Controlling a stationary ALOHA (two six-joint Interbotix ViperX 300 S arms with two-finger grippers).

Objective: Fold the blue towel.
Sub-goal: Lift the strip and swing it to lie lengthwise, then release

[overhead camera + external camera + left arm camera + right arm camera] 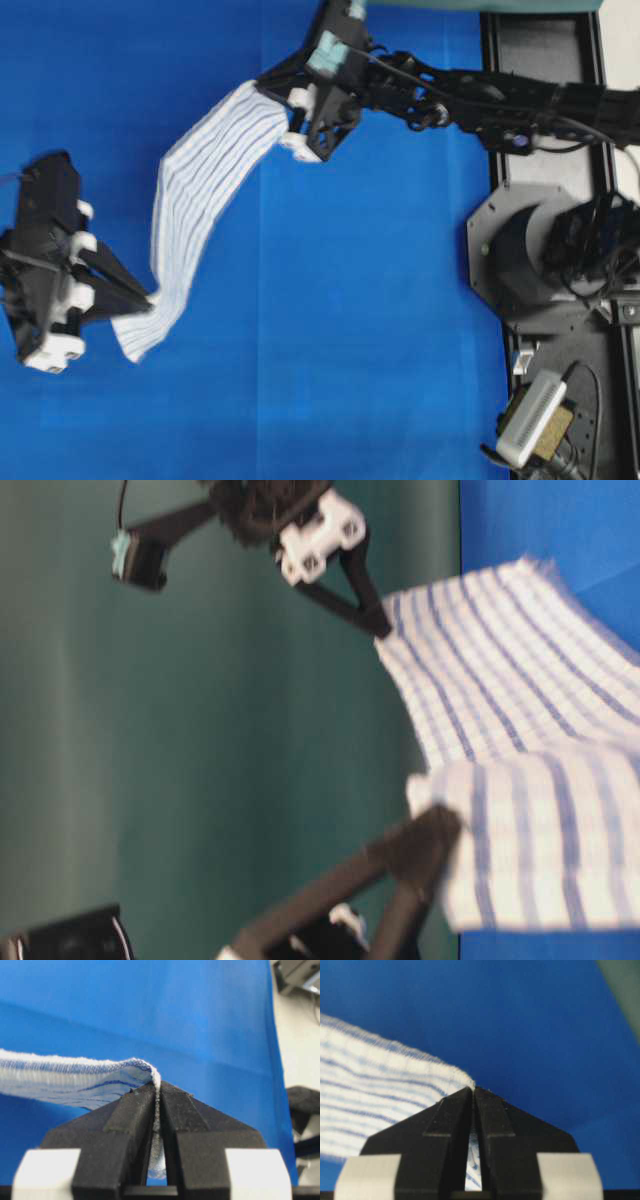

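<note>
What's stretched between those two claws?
The blue towel alone: the left gripper pinches one corner, the right gripper the other. The overhead view shows it spanning them above the table covering.

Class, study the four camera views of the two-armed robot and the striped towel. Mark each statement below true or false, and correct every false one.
1. The left gripper is shut on the blue towel. True.
2. The right gripper hangs open, holding nothing. False: it is shut on the towel's other end.
3. The towel lies flat and neatly folded. False: it is strung between the grippers.
4. The table covering is plain blue. True.
</note>
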